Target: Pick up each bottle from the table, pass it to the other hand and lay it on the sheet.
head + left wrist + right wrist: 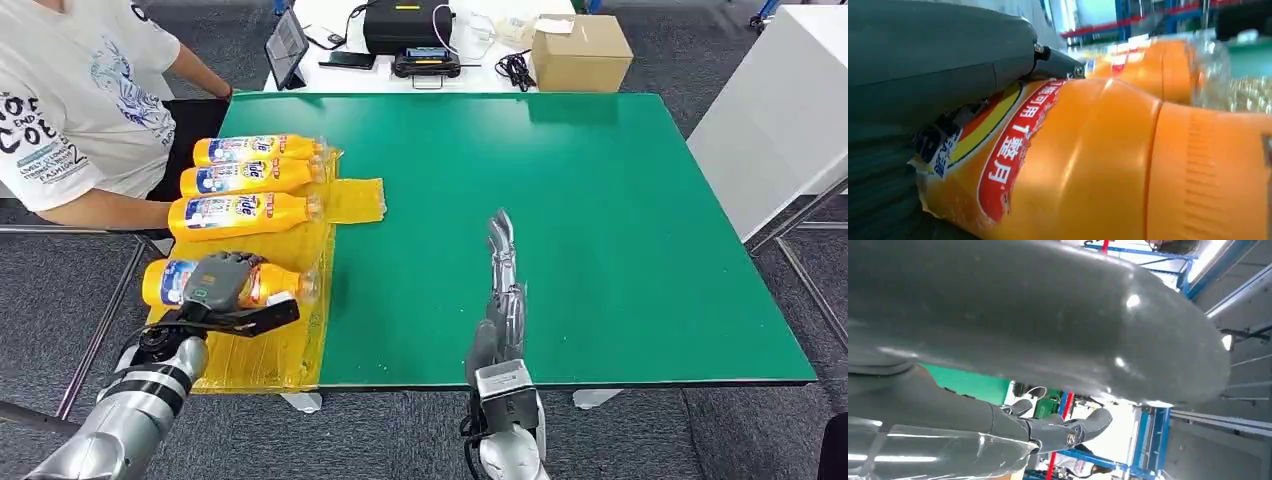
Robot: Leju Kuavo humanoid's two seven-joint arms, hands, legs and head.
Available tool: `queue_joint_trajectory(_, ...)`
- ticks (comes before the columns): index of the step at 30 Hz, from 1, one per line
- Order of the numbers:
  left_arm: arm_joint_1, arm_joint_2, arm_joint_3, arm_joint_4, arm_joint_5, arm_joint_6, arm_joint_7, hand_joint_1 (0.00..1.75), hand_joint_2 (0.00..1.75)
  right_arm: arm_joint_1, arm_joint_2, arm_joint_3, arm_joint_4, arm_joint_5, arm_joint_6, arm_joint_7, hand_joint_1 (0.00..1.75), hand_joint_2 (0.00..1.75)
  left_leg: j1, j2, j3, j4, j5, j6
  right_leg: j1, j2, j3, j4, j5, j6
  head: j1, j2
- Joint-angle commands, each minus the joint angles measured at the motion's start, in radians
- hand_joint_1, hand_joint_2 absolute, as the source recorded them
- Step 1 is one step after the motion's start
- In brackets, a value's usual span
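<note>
Four orange bottles lie side by side on the yellow sheet (268,352) at the table's left edge. My left hand (222,283) grips the nearest bottle (163,283), fingers wrapped over its label; the bottle lies on the sheet. In the left wrist view the held bottle (1098,165) sits right under my left hand (938,65), with another bottle (1168,70) beyond it. The other three bottles (250,177) lie farther back. My right hand (500,275) hangs over the bare green table (620,220) near the front edge, fingers straight and apart, holding nothing. The right wrist view shows my right hand (1048,315) up close.
A person in a white T-shirt (70,100) sits at the left, forearm (105,210) close to the sheet's far side. Behind the table stand a cardboard box (580,52), a tablet (288,45) and black devices (405,25). A white table (775,110) stands at the right.
</note>
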Motion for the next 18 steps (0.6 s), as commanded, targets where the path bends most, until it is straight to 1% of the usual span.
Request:
queue_joint_trajectory(1, -0.04, 0.035, -0.006, 0.174, 0.032, -0.046, -0.033, 1.75, 1.75, -0.031, -0.007, -0.028, 0.049, -0.003, 0.004, 0.006, 0.0, 0.0, 0.001, 0.001, 0.004, 0.0, -0.001, -0.001, 0.001, 0.001, 0.004, -0.001, -0.001, -0.002, 0.0, 0.0)
queue_joint_trajectory(2, -0.042, 0.034, -0.006, 0.173, 0.032, -0.047, -0.033, 1.75, 1.75, -0.031, -0.007, -0.028, 0.049, -0.003, 0.004, 0.006, 0.0, 0.0, 0.001, 0.001, 0.003, 0.0, -0.001, -0.001, 0.001, 0.001, 0.003, -0.001, 0.0, -0.001, 0.0, 0.0)
queue_joint_trajectory(3, -0.042, 0.034, -0.006, 0.173, 0.032, -0.047, -0.033, 1.75, 1.75, -0.031, -0.007, -0.028, 0.049, -0.003, 0.004, 0.006, 0.0, 0.0, 0.002, 0.002, 0.005, 0.0, -0.002, -0.002, 0.002, 0.002, 0.005, -0.001, -0.001, -0.002, 0.0, 0.0)
queue_joint_trajectory(5, -0.042, 0.034, -0.006, 0.173, 0.032, -0.047, -0.033, 1.75, 1.75, -0.031, -0.007, -0.028, 0.049, -0.003, 0.004, 0.006, 0.0, 0.0, 0.001, 0.001, 0.003, 0.0, -0.001, -0.001, 0.001, 0.001, 0.003, -0.001, 0.0, -0.001, 0.0, 0.0)
queue_joint_trajectory(6, -0.042, 0.034, -0.006, 0.173, 0.032, -0.047, -0.033, 1.75, 1.75, -0.031, -0.007, -0.028, 0.049, -0.003, 0.004, 0.006, 0.0, 0.0, 0.001, 0.001, 0.005, 0.0, -0.001, -0.002, 0.001, 0.001, 0.004, -0.001, -0.001, -0.002, 0.0, 0.0)
queue_joint_trajectory(8, -0.033, 0.038, -0.016, 0.178, 0.018, -0.075, -0.006, 1.75, 1.75, -0.032, -0.005, -0.026, 0.065, -0.004, 0.018, 0.027, 0.0, 0.0, 0.002, 0.002, 0.006, 0.0, -0.002, -0.002, 0.002, 0.002, 0.006, -0.001, -0.001, -0.003, 0.0, 0.0)
queue_joint_trajectory(10, -0.023, 0.03, -0.019, 0.181, 0.017, -0.083, -0.007, 1.75, 1.75, -0.033, -0.002, -0.029, 0.077, -0.01, 0.028, 0.033, 0.0, 0.0, 0.001, 0.002, 0.005, -0.001, -0.001, -0.001, 0.001, 0.002, 0.005, -0.002, 0.0, -0.002, 0.0, 0.0)
queue_joint_trajectory(11, -0.019, 0.022, -0.017, 0.183, 0.024, -0.09, -0.012, 1.75, 1.75, -0.033, -0.001, -0.028, 0.081, -0.008, 0.029, 0.032, 0.0, 0.0, 0.0, 0.001, 0.005, -0.001, -0.001, -0.001, 0.0, 0.001, 0.005, -0.001, 0.0, -0.001, 0.0, 0.0)
queue_joint_trajectory(12, -0.017, 0.01, 0.007, 0.184, 0.062, -0.113, -0.032, 1.75, 1.75, -0.035, -0.001, -0.027, 0.084, -0.002, 0.029, 0.032, 0.0, 0.0, 0.001, 0.002, 0.007, -0.002, -0.002, -0.002, 0.001, 0.002, 0.007, -0.002, -0.001, -0.002, 0.0, 0.0)
queue_joint_trajectory(13, -0.013, 0.002, 0.032, 0.182, 0.113, -0.153, -0.059, 1.75, 1.75, -0.035, 0.0, -0.025, 0.088, 0.002, 0.027, 0.033, 0.0, 0.0, 0.001, 0.001, 0.006, -0.001, -0.001, -0.001, 0.001, 0.001, 0.006, -0.001, 0.0, -0.002, 0.0, 0.0)
queue_joint_trajectory(16, 0.003, 0.0, 0.064, 0.168, 0.193, -0.209, -0.107, 1.75, 1.75, -0.041, 0.002, -0.02, 0.112, 0.008, 0.028, 0.04, 0.0, 0.0, 0.001, 0.002, 0.007, -0.001, -0.001, -0.001, 0.001, 0.002, 0.007, -0.002, 0.0, -0.002, 0.0, 0.0)
queue_joint_trajectory(18, 0.011, 0.004, 0.065, 0.162, 0.213, -0.226, -0.117, 1.75, 1.75, -0.046, 0.004, -0.019, 0.123, 0.008, 0.03, 0.042, 0.0, 0.0, 0.001, 0.003, 0.009, -0.002, -0.001, -0.002, 0.001, 0.003, 0.008, -0.002, 0.0, -0.002, 0.0, 0.0)
